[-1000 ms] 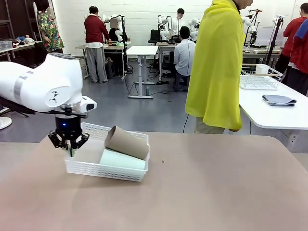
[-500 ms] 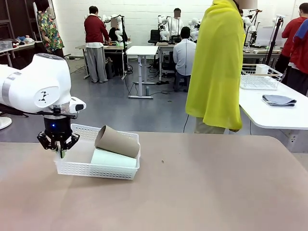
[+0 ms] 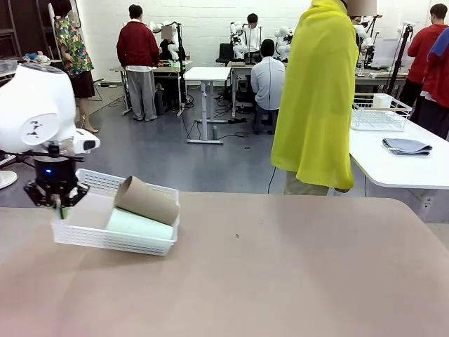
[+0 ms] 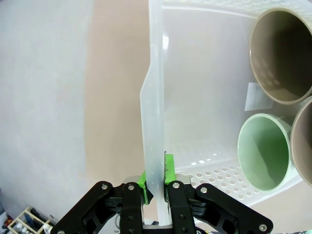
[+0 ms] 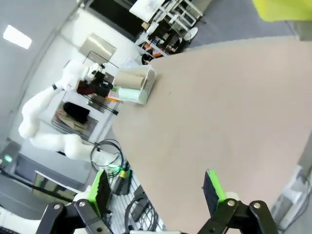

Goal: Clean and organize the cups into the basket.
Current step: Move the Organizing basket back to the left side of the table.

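Left gripper [image 4: 156, 187]: green pads clenched on the rolled rim of the basket [image 4: 153, 105], pinching its left end wall. In the front view the same gripper [image 3: 56, 201] grips that basket [image 3: 105, 239] at its left end. Change over the last second: the basket, with the arm, has slid along the table [image 3: 295, 274] toward the robot's left and now sits near the table's left edge; the cups rode along inside it. Judged: the load is being dragged aside, likely a late step. Count, wrist view: brown cups, two, a whole mouth [image 4: 282, 58] and a sliver [image 4: 304, 141]; mint cup [image 4: 265, 148], one, all lying inside the basket. Right gripper [image 5: 156, 192]: fingers released, spread, holding nothing, well apart from the basket.
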### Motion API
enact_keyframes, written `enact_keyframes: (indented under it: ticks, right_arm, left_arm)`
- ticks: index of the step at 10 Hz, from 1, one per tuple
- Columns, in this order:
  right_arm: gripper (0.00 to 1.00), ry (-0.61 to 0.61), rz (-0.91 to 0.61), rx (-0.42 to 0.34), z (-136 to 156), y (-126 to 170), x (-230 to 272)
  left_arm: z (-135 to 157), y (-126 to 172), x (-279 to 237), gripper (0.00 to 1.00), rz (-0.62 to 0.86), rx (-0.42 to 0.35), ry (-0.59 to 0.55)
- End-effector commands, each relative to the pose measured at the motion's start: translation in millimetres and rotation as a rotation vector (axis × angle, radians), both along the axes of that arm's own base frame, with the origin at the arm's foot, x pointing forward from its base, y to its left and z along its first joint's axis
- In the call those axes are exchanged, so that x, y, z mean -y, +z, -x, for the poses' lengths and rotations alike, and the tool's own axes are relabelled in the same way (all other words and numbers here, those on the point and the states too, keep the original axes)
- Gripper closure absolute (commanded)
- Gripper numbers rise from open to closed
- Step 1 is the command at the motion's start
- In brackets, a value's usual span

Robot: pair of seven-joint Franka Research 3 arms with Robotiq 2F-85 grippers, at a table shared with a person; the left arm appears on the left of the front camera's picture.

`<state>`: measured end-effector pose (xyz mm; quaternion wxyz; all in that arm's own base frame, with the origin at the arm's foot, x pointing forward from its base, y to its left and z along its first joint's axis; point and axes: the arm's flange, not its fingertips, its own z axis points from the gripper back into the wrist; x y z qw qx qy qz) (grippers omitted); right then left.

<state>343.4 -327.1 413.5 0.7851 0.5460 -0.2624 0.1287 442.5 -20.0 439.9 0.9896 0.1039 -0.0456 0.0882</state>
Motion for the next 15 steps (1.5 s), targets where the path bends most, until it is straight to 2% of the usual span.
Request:
enact_keyframes:
  ticks: [1,2,6,10,11,12,13,14,15]
  right_arm:
    - [0.00,-0.026,-0.058,-0.056,2.7,8.9,19.6]
    - [0.00,0.000,0.000,0.000,0.0,0.0,0.0]
    - [0.00,0.000,0.000,0.000,0.0,0.0,0.0]
    - [0.00,0.000,0.000,0.000,0.0,0.0,0.0]
    - [0.00,0.000,0.000,0.000,0.0,0.0,0.0]
    - [0.00,0.000,0.000,0.000,0.0,0.0,0.0]
    - [0.00,0.000,0.000,0.000,0.0,0.0,0.0]
    - [0.00,0.000,0.000,0.000,0.0,0.0,0.0]
    - [0.00,0.000,0.000,0.000,0.0,0.0,0.0]
  left_arm:
    - [-1.0,1.1,-20.4,0.93,-0.044,-0.010,-0.029]
    - [-6.2,-7.4,-36.0,0.93,-0.049,-0.058,-0.032]
    - [-34.6,-31.4,-88.5,0.93,-0.023,-0.204,-0.071]
    - [-49.4,-37.9,-103.5,0.93,0.024,-0.205,-0.084]
    - [-50.4,-39.6,-101.4,0.93,0.036,-0.177,-0.075]
    - [-49.1,-37.5,-101.3,0.33,0.059,-0.140,-0.085]
    - [-47.7,-35.4,-101.9,0.33,0.069,-0.125,-0.093]
    - [-46.9,-34.1,-101.9,0.00,0.066,-0.127,-0.092]
    - [-46.0,-33.4,-102.9,0.30,0.061,-0.129,-0.095]
